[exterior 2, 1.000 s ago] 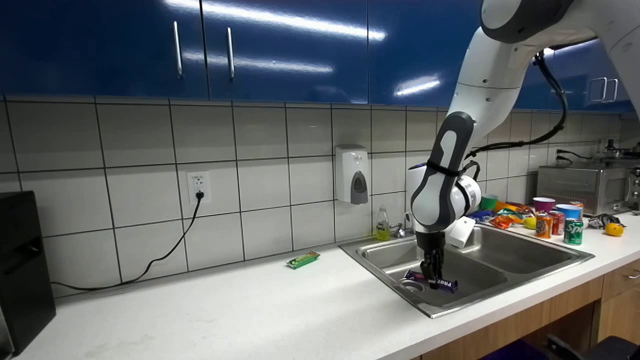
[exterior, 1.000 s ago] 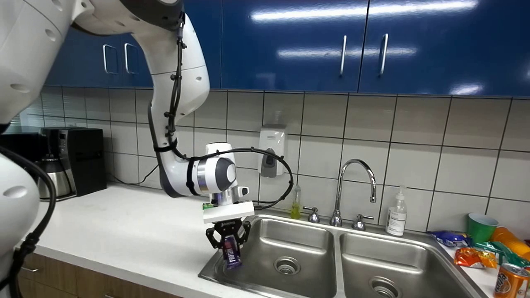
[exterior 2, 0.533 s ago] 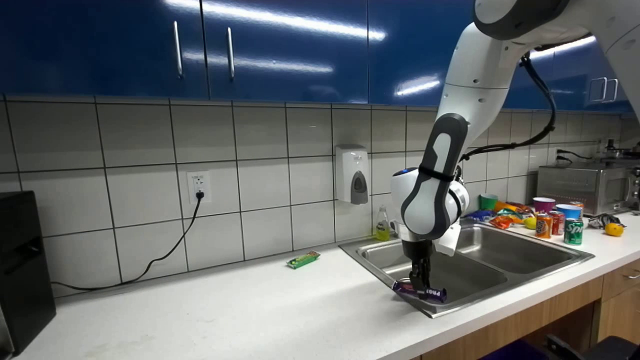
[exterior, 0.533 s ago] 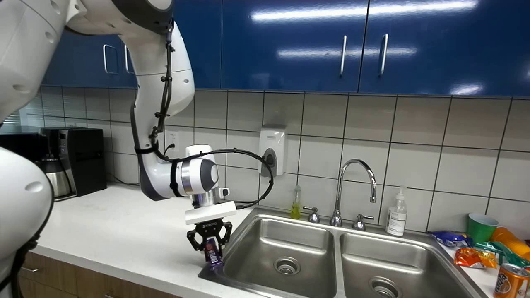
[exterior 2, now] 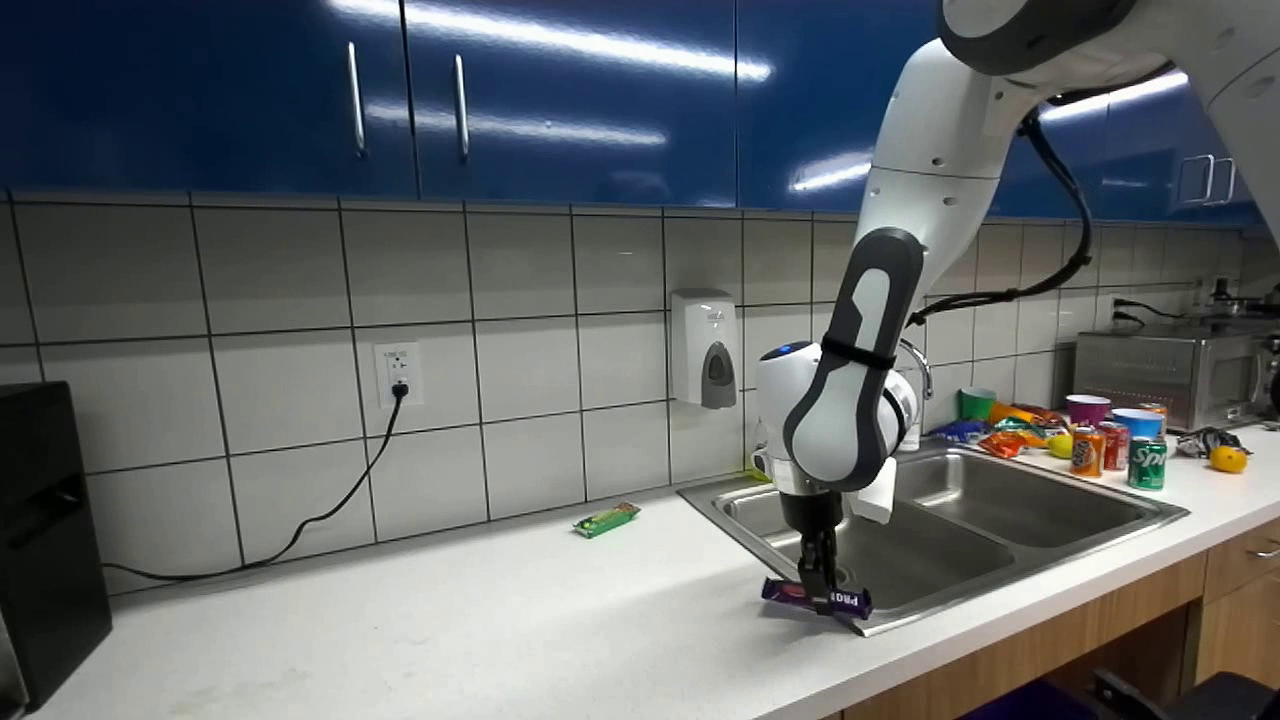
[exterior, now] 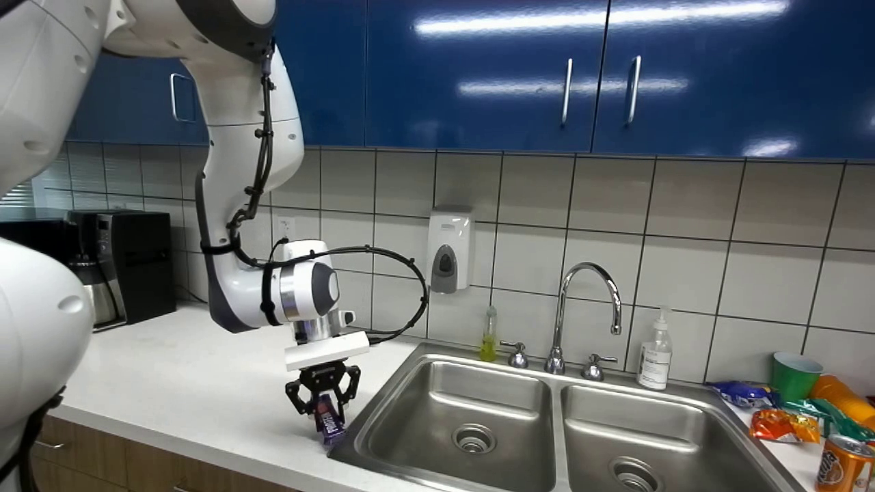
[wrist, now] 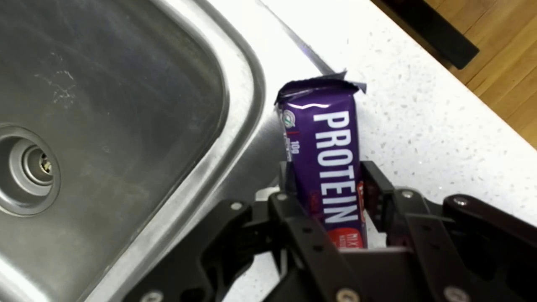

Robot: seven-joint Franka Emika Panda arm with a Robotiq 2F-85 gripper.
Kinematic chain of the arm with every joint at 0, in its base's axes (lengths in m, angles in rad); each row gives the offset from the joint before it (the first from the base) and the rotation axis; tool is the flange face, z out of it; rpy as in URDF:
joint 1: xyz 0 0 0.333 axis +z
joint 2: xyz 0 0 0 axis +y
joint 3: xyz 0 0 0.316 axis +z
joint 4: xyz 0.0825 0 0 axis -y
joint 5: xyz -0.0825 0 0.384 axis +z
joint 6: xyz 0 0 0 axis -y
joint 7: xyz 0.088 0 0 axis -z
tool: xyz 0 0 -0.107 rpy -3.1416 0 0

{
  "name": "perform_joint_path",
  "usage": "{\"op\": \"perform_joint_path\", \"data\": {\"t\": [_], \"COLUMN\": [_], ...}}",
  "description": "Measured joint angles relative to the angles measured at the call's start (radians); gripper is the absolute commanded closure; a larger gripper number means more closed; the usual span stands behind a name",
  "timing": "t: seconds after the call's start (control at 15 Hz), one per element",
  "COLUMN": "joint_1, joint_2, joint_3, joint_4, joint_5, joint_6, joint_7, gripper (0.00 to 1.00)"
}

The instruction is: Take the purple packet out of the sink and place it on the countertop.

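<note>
The purple packet (exterior: 331, 425) has white "PROTEIN" lettering and a red patch. It also shows in an exterior view (exterior 2: 787, 592) and in the wrist view (wrist: 331, 138). My gripper (exterior: 329, 413) is shut on its long sides, with the fingers (wrist: 328, 174) touching it and the far end sticking out. In an exterior view the gripper (exterior 2: 818, 603) points down. The packet is over the corner where the sink rim (wrist: 245, 75) meets the white countertop (wrist: 423, 134), seemingly just above the surface; the exact gap is unclear. The sink (exterior: 557, 437) shows in both exterior views.
A green snack packet (exterior 2: 606, 520) lies on the counter by the wall. A soap bottle (exterior: 489, 335) and faucet (exterior: 557, 321) stand behind the sink. Cups, cans and snack packs, among them an orange can (exterior 2: 1087, 452), stand past the sink. A black machine (exterior 2: 50, 545) stands at the counter's far end.
My gripper has moved sideways with the packet in it, from over the sink basin to over the rim and the countertop edge beside it. The grip has stayed shut.
</note>
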Motion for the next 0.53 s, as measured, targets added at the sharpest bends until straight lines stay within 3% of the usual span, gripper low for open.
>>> {"op": "perform_joint_path", "data": {"t": [0.53], "joint_1": [0.035], "joint_2": [0.016], "joint_3": [0.038], "joint_4": [-0.002], "joint_5": [-0.007], "joint_6": [0.0], "joint_7": [0.0], "gripper": [0.83]}}
